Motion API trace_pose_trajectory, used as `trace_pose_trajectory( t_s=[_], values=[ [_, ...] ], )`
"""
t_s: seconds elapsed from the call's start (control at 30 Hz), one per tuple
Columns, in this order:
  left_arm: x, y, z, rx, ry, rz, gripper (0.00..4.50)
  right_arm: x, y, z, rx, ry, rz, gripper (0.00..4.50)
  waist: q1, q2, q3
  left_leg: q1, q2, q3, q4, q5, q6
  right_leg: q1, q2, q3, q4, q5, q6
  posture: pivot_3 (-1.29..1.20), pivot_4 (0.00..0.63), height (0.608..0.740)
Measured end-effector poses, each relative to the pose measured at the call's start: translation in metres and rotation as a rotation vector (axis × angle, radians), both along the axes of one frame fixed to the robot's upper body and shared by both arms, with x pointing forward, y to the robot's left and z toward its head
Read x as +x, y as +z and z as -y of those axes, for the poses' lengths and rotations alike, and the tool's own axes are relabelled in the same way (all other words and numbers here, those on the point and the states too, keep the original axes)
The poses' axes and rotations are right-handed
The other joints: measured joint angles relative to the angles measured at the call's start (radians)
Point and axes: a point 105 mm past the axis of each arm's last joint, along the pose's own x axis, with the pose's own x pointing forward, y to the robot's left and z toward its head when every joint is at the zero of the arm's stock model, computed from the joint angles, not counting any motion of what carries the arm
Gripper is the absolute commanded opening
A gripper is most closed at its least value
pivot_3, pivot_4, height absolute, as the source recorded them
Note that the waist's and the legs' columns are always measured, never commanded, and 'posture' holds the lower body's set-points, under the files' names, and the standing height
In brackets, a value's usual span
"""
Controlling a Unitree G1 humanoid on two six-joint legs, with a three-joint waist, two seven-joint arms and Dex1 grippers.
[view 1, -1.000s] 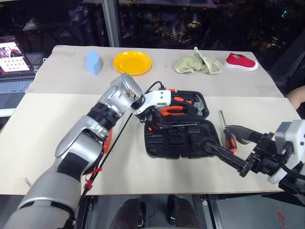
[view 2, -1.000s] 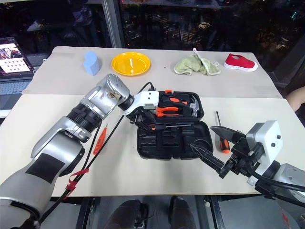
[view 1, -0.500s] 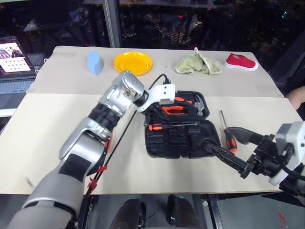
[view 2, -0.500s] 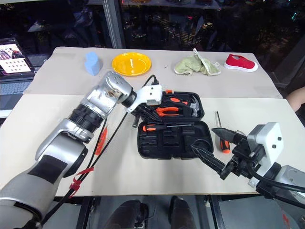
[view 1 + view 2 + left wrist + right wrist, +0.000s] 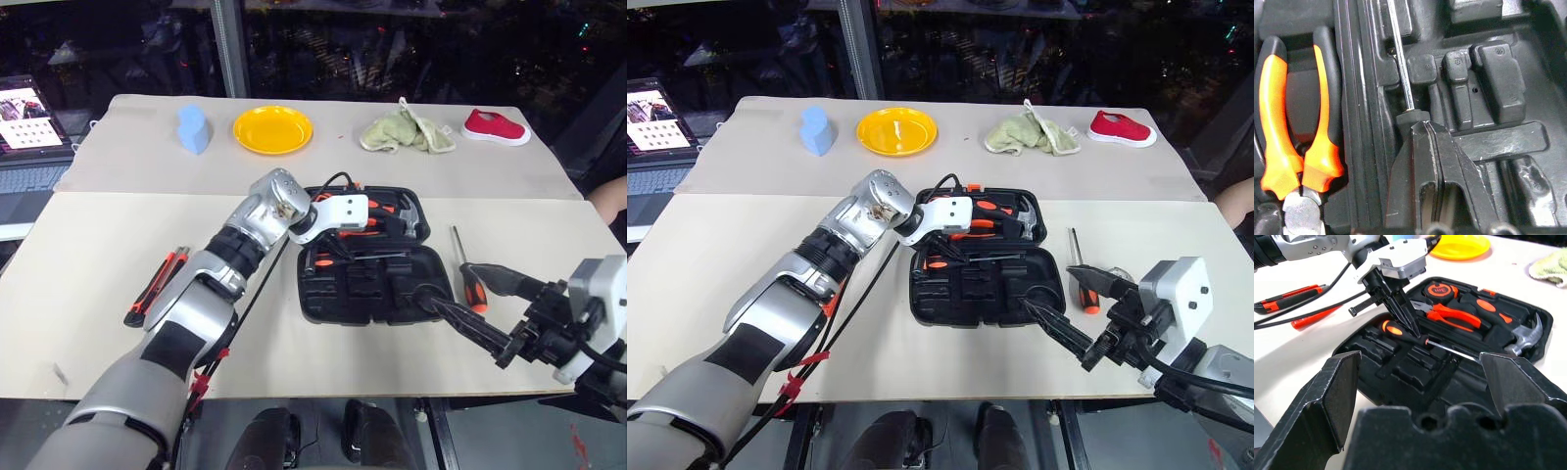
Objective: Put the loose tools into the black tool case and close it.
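The open black tool case (image 5: pixel 364 279) lies mid-table. The left gripper (image 5: pixel 1411 329), fingers pressed together, touches a screwdriver (image 5: pixel 1427 342) lying inside it. The right gripper (image 5: pixel 468 302) hovers wide open by the case's right edge, empty.

**Case open, three tools outside it**

The black tool case (image 5: pixel 372 284) lies open and flat at the table's middle. A screwdriver (image 5: pixel 1415 338) with a black-orange handle lies in its near half. A second such screwdriver (image 5: pixel 466 276) lies on the table right of the case. The utility knife (image 5: pixel 155 286) and slim orange tester screwdriver (image 5: pixel 1311 318) lie left of it.
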Motion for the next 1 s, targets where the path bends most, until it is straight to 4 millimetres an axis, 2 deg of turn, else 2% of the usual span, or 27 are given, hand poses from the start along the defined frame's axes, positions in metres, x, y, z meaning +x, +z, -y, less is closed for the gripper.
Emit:
trace_pose_trajectory(
  t_s=[0.33,0.43,0.53,0.57,0.63,0.7,0.73,0.83,0.9,0.97,1.0],
  values=[
    [0.002,-0.01,0.005,0.017,-0.057,0.084,0.04,-0.001,-0.001,0.001,0.012,-0.008,-0.005,4.5,0.005,0.003,-0.002,0.011,0.0,0.0,0.0,0.001,0.002,0.013,-0.002,0.0,-0.001,0.0,0.001,0.0,0.15,0.74],
    [0.001,-0.006,0.007,-0.116,0.001,-0.024,0.04,0.0,-0.003,0.004,0.024,-0.04,0.002,4.5,-0.002,0.003,-0.002,0.01,0.0,0.0,0.0,0.001,0.003,0.013,-0.002,0.0,-0.002,-0.004,0.008,0.0,0.15,0.74],
    [0.001,0.021,-0.001,-0.355,0.092,-0.183,0.04,0.003,-0.01,0.017,0.019,-0.142,-0.001,4.5,-0.009,0.003,-0.002,0.003,-0.001,0.0,0.0,0.002,0.001,0.0,0.0,-0.001,0.002,0.0,0.002,0.0,0.15,0.74],
    [0.001,0.032,-0.007,-0.408,0.104,-0.211,0.27,0.003,-0.015,0.023,0.028,-0.185,-0.015,4.5,-0.012,0.003,-0.002,0.002,-0.001,0.0,0.0,0.007,-0.007,-0.002,0.001,0.0,0.002,0.001,0.001,0.0,0.15,0.74],
    [-0.002,0.048,-0.026,-0.502,0.14,-0.269,0.72,0.0,-0.024,0.042,0.038,-0.291,-0.049,4.5,-0.016,0.007,-0.004,0.002,-0.001,0.0,-0.003,0.008,-0.009,-0.002,0.002,0.0,0.002,0.0,-0.001,0.0,0.15,0.74],
    [-0.01,0.055,-0.053,-0.581,0.179,-0.348,1.61,-0.01,-0.034,0.066,0.043,-0.41,-0.09,4.5,-0.02,0.01,-0.006,0.003,-0.001,0.0,-0.005,0.008,-0.008,-0.003,0.003,0.0,0.002,-0.001,-0.001,0.0,0.15,0.74],
    [-0.016,0.056,-0.065,-0.608,0.189,-0.375,1.83,-0.017,-0.039,0.077,0.046,-0.462,-0.111,4.5,-0.021,0.011,-0.006,0.003,-0.001,0.0,-0.007,0.008,-0.008,-0.003,0.002,0.0,0.001,-0.001,-0.001,0.0,0.15,0.74],
    [-0.049,0.062,-0.096,-0.672,0.14,-0.425,2.96,-0.049,-0.053,0.11,0.023,-0.588,-0.205,4.5,-0.022,0.012,-0.006,0.003,-0.002,0.0,-0.008,0.007,-0.008,-0.002,0.004,0.001,0.001,-0.002,0.0,0.0,0.15,0.74],
    [-0.071,0.073,-0.112,-0.655,0.113,-0.429,3.81,-0.07,-0.053,0.131,-0.021,-0.641,-0.245,4.5,-0.02,0.012,-0.006,0.005,-0.003,0.0,-0.007,0.004,-0.007,0.0,0.003,0.0,0.0,-0.003,0.002,0.0,0.15,0.74],
    [-0.081,0.079,-0.119,-0.641,0.1,-0.422,4.39,-0.078,-0.051,0.139,-0.038,-0.656,-0.254,4.5,-0.02,0.012,-0.006,0.009,-0.004,0.0,-0.007,0.0,-0.014,0.002,0.003,0.0,0.0,-0.004,0.003,0.0,0.15,0.74],
    [-0.093,0.078,-0.126,-0.601,0.09,-0.433,4.46,-0.085,-0.049,0.144,-0.051,-0.654,-0.266,4.5,-0.022,0.013,-0.005,0.012,-0.003,0.001,-0.007,-0.004,-0.01,0.003,0.002,0.001,-0.001,-0.006,0.006,0.0,0.15,0.74]
  ],
)
